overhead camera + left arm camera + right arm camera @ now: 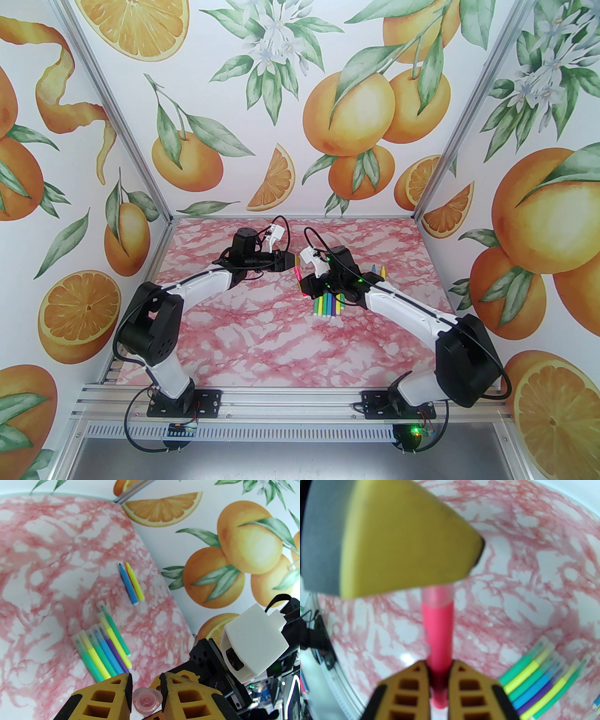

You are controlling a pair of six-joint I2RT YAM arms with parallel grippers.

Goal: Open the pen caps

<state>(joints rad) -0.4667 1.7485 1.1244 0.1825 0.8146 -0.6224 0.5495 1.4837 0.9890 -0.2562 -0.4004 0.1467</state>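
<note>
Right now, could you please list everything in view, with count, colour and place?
Capped pens: seven; green, yellow, green, blue, purple, yellow, green; one row on the table.
Uncapped pens: two; blue, yellow; together beyond the row.
Pink pen: one; pink; between both pincers.
Pink cap: one; translucent pink; on that pen's end.
Table: one; pink-white marbled; underneath.
Walls: orange-print; around the table.
Left pincer: one; yellow-black; closed on the pink cap.
Right pincer: one; yellow-black; closed on the pink pen.
</note>
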